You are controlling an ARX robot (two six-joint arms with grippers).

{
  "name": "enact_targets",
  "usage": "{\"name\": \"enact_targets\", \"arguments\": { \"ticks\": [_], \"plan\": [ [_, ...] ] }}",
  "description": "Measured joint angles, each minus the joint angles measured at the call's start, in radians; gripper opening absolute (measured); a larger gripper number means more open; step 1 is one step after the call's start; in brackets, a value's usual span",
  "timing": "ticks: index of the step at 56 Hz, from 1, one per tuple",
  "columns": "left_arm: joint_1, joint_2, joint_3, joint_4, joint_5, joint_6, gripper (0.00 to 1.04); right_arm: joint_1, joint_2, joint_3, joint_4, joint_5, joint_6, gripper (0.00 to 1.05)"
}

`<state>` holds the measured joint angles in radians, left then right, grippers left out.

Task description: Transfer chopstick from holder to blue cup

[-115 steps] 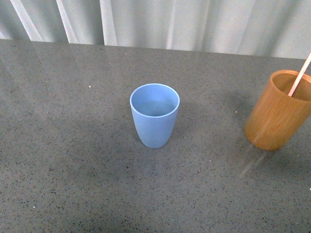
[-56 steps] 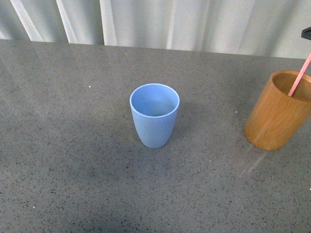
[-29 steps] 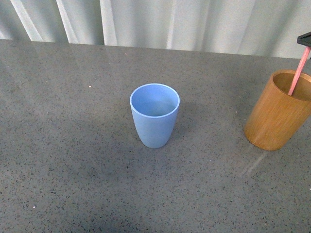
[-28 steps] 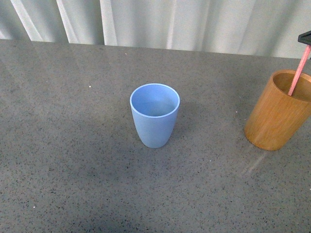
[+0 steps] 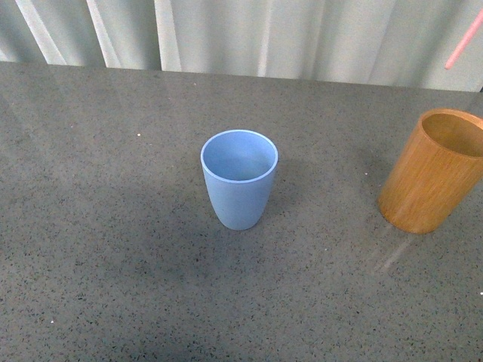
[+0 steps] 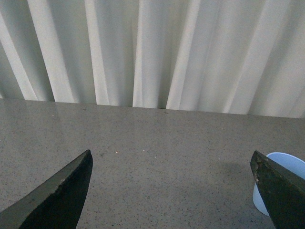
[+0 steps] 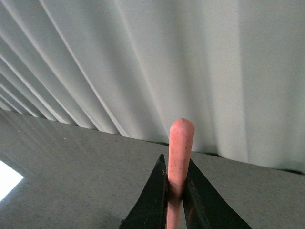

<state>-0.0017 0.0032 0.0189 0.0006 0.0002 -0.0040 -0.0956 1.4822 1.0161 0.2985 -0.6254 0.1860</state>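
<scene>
The blue cup (image 5: 239, 179) stands upright and empty mid-table; its rim also shows in the left wrist view (image 6: 285, 164). The orange-brown holder (image 5: 435, 172) stands at the right edge, empty. The pinkish chopstick (image 5: 463, 41) hangs in the air at the top right, clear above the holder, its upper part out of frame. My right gripper (image 7: 175, 179) is shut on the chopstick (image 7: 179, 148), whose rounded end sticks out past the fingertips; the gripper itself is out of the front view. My left gripper (image 6: 172, 164) is open and empty, high over the table left of the blue cup.
The grey speckled table (image 5: 113, 226) runs back to a white pleated curtain (image 5: 249, 34). The holder sits a few cup's widths from the table's far edge.
The chopstick has risen out of the holder and now hangs above it. The holder is empty. The blue cup and the left arm have not moved.
</scene>
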Motion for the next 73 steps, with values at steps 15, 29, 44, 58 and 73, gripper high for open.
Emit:
{"name": "enact_targets", "arguments": {
  "ticks": [15, 29, 44, 58, 73],
  "plan": [
    [0.000, 0.000, 0.000, 0.000, 0.000, 0.000, 0.98, 0.294, 0.060, -0.032, 0.066, 0.130, 0.030, 0.03],
    [0.000, 0.000, 0.000, 0.000, 0.000, 0.000, 0.98, 0.442, 0.225, 0.037, 0.089, 0.224, 0.052, 0.03],
    [0.000, 0.000, 0.000, 0.000, 0.000, 0.000, 0.98, 0.489, 0.300, 0.060, 0.073, 0.261, 0.020, 0.03],
    [0.000, 0.000, 0.000, 0.000, 0.000, 0.000, 0.98, 0.509, 0.311, 0.032, 0.067, 0.293, -0.006, 0.42],
    [0.000, 0.000, 0.000, 0.000, 0.000, 0.000, 0.98, 0.471, 0.188, -0.147, 0.333, 0.630, -0.066, 0.65]
  ]
}}
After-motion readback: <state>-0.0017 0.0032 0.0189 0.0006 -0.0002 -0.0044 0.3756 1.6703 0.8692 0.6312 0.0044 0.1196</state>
